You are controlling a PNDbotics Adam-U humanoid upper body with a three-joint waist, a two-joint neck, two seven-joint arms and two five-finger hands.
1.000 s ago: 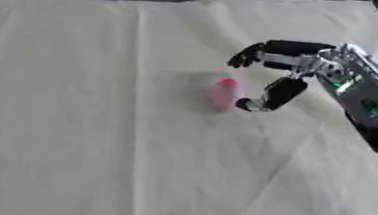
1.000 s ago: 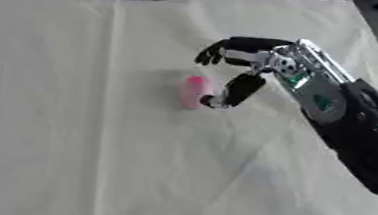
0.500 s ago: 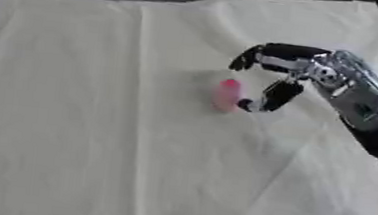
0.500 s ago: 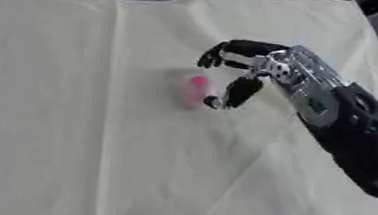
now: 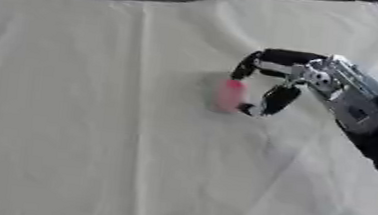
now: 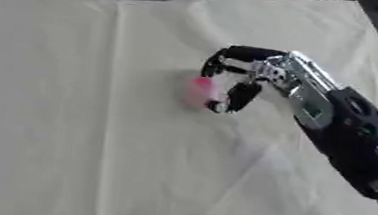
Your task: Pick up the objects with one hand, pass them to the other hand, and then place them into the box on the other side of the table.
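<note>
My right hand (image 5: 318, 83) has crept closer: its curled fingers (image 5: 248, 68) and thumb now bracket the pink object (image 5: 228, 95) at its three o'clock (contact unclear). Pickup is imminent, I judge.

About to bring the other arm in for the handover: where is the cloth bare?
Bare: the whole cloth left of the pink object, and the near stretch below it. Crowded: only the upper right, where the right robot hand curls round the pink object and its arm runs to the right edge.
</note>
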